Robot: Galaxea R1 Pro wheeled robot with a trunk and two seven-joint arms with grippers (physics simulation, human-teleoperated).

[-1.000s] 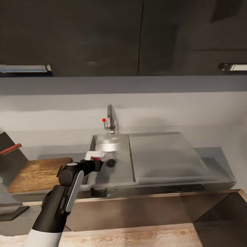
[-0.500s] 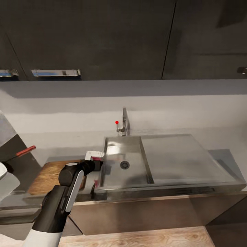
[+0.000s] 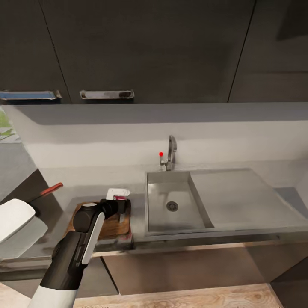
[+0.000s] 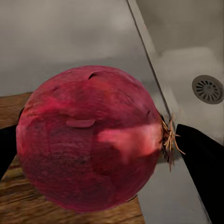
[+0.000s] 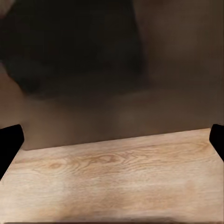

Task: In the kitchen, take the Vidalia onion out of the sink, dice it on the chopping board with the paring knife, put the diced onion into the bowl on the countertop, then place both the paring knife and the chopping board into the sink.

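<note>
Our left gripper (image 4: 100, 140) is closed around the onion (image 4: 91, 137), a dark fingertip (image 4: 203, 163) pressed to each side of its red skin. In the left wrist view we see it held over the chopping board's (image 4: 28, 186) far right corner, beside the sink (image 4: 186, 70) rim and drain (image 4: 208, 88). The head view hides the onion behind our left wrist but places the board (image 3: 113, 224) on the countertop (image 3: 85, 188), left of the sink (image 3: 171, 205), with the paring knife (image 3: 51, 189) and white bowl (image 3: 15, 218) further left. Our right gripper (image 5: 112, 135) stands wide open and empty, its tips over pale wooden floor (image 5: 112, 177). Since a second ago our view has swung left; the sink sits further right in it, and the bowl has come into view.
</note>
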